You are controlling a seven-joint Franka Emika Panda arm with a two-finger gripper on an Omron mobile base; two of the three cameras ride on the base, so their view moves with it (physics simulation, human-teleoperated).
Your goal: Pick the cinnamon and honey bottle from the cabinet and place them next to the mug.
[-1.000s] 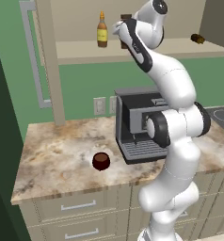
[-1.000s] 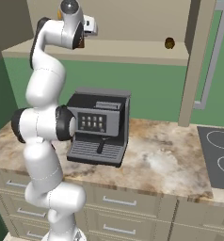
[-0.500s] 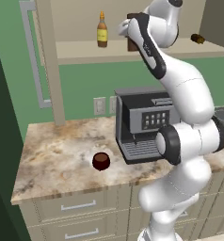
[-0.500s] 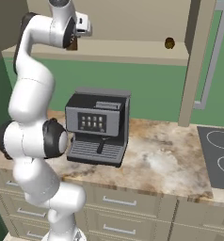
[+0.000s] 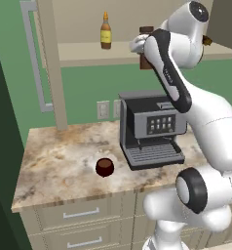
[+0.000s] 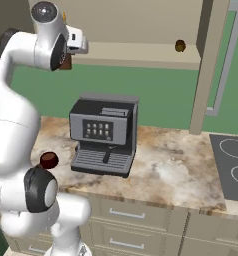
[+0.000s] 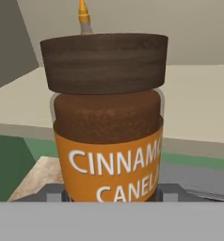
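A white robot arm holds the cinnamon (image 7: 108, 124) jar in front of the cabinet (image 5: 49, 73) shelf, above the coffee machine (image 5: 149, 128). In the hand view the jar sits upright and close, its dark cap and orange label towards the camera; the tool (image 5: 140, 46) appears closed on it, though its tips are hidden behind the jar. The honey bottle (image 5: 106, 31) stands on the shelf, at about nine o'clock from the jar in the left base view. Down on the desk (image 5: 64, 166) the mug (image 5: 105, 167) stands alone, at about eight o'clock from the coffee machine. By these pictures, the job looks under halfway: the first jar is lifted but not yet set down, and the honey bottle is untouched. Left to do: lower the cinnamon beside the mug, then fetch the bottle.
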